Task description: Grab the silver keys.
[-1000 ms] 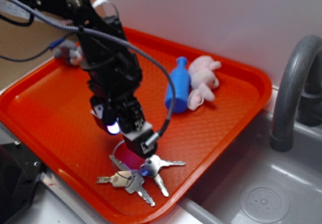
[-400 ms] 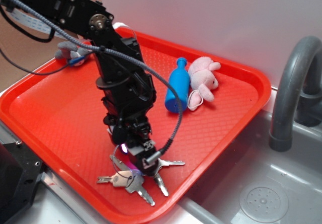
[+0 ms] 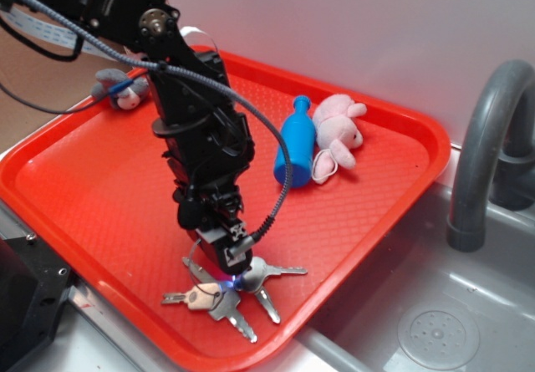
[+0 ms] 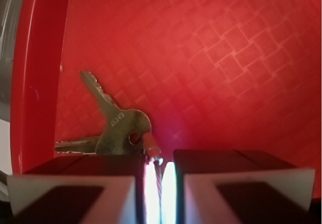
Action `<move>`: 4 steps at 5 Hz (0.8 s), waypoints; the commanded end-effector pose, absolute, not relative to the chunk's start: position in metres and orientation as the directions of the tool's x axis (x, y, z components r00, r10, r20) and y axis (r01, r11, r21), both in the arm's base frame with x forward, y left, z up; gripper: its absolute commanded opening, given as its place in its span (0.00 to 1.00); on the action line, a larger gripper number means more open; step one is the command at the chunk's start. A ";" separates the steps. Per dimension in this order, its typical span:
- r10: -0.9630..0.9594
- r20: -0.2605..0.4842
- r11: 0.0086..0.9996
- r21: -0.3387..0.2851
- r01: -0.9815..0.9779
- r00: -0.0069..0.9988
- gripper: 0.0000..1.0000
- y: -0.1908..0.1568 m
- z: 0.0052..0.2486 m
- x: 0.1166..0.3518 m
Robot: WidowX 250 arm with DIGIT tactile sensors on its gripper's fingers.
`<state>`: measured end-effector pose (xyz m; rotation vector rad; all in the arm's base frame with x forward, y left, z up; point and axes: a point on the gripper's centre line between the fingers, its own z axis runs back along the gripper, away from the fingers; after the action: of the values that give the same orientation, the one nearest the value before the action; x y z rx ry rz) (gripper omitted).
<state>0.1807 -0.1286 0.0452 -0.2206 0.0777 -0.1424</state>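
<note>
The silver keys (image 3: pixel 230 293) lie fanned out on the orange tray (image 3: pixel 84 196), close to its near edge, with blades pointing left, right and toward the rim. The gripper (image 3: pixel 234 273) is down on the middle of the bunch, where the keys join. In the wrist view two of the keys (image 4: pixel 113 128) show just past the fingertips, and a thin strand that looks like the wire ring runs back into the narrow bright gap between the fingers (image 4: pixel 75 183). The jaws stand almost together with that strand between them, so the gripper appears to be pinched on the ring rather than on a key blade, though how firmly cannot be judged. The risk from here is a weak hold: a thin wire can slide out of flat pads when the arm lifts, and the loose keys hanging from it would swing and tug at the grip. Because the bunch sits so near the tray edge, a dropped or dragged bunch could catch on the rim or go over it toward the sink (image 3: pixel 435 330). The blue bottle (image 3: pixel 292 142) and the pink plush toy (image 3: pixel 338 129) lie side by side at the back of the tray, clear of the work.
</note>
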 end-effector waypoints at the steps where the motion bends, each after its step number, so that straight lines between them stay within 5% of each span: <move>1: -0.031 0.241 0.986 -0.153 0.070 0.970 0.00 -0.100 0.129 0.186; 2: -0.001 0.343 0.998 -0.061 0.023 0.939 0.00 -0.054 0.181 0.194; 3: 0.099 0.307 0.993 -0.098 -0.072 0.946 0.00 -0.001 0.220 0.200; 4: 0.062 0.362 0.998 -0.023 -0.057 0.930 0.00 0.019 0.241 0.204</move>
<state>0.2084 0.0170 0.2267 -0.0253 -0.3206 0.0363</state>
